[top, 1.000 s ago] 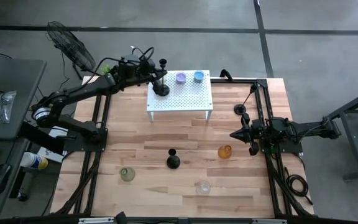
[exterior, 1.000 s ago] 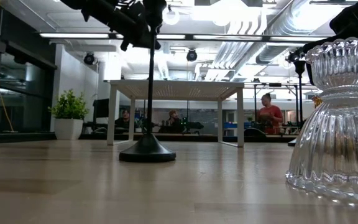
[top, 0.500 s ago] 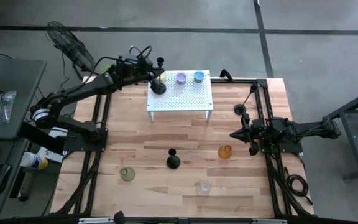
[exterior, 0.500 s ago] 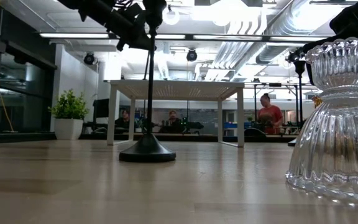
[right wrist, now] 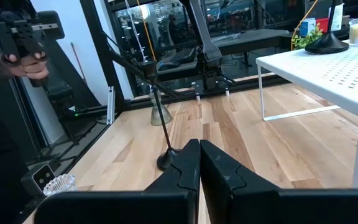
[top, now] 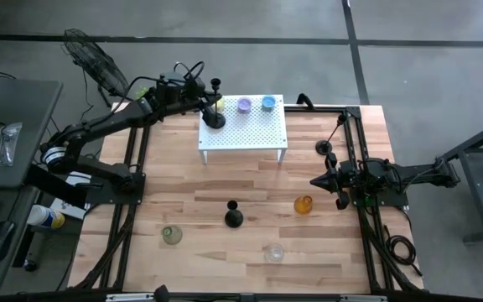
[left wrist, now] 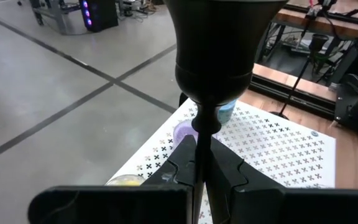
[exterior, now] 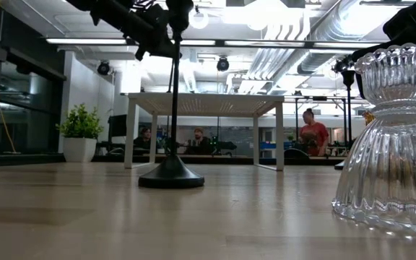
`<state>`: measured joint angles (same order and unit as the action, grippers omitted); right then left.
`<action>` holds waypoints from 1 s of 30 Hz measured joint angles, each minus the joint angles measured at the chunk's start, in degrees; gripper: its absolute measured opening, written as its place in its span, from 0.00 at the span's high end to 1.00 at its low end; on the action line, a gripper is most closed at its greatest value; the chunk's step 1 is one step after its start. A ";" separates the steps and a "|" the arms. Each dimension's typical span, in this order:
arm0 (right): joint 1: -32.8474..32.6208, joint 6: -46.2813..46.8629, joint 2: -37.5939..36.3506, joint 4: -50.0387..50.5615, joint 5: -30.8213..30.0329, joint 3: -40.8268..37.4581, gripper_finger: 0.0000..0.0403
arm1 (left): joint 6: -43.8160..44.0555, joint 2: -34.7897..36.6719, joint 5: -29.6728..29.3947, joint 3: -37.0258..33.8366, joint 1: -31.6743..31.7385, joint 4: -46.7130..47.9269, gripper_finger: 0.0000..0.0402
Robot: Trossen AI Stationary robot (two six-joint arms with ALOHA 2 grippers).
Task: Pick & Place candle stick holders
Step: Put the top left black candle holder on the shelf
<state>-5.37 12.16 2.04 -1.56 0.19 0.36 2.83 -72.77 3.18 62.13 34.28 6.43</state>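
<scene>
Left gripper (top: 201, 101) sits upper centre-left in the high view, fingers (left wrist: 225, 171) clamped on the thin stem of a black candlestick (top: 215, 113). Its round base rests on the left end of the white perforated stand (top: 254, 134). In the left wrist view the matte black cup (left wrist: 219, 37) flares wide above a narrow neck.

On the same stand, toward its top edge: purple glass cup (top: 244, 106), blue glass cup (top: 268, 103), and a yellow cup (left wrist: 124, 181) at the near-left corner in the left wrist view.

Right gripper (top: 315, 181) hangs idle at the right-centre of the high view, fingers pressed together, holding nothing. Just left of it, an amber glass cup (top: 303, 204) on the wood-plank table (top: 183, 180).

Second black candlestick (top: 233, 216) stands lower centre, third (top: 324, 148) by the right frame. Pale green cup (top: 171, 235) lower left, clear ribbed glass cup (top: 273, 251) lower centre; the latter fills the right of the low view, fluted and pedestal-shaped.
</scene>
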 joint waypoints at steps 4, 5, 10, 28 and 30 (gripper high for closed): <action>0.00 0.00 -0.01 0.00 0.00 0.00 0.99 | 0.00 0.01 -0.55 0.00 -0.04 0.50 0.96; 0.00 0.00 0.00 0.00 0.00 0.00 0.99 | 0.00 0.02 -0.55 0.00 -0.06 0.70 0.94; 0.00 0.00 -0.01 0.00 0.00 0.00 0.99 | 0.02 -0.28 -0.46 -0.32 -0.07 2.67 0.91; 0.00 0.00 0.00 0.00 0.00 0.00 0.99 | -5.82 2.96 -5.66 -0.20 -0.17 2.85 0.79; 0.00 0.00 0.00 0.00 0.00 0.00 0.99 | -5.62 3.32 -5.11 -0.20 -0.18 3.34 0.73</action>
<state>-5.37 12.16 2.04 -1.56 0.19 0.36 -2.79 -69.46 -1.93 61.93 34.10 9.78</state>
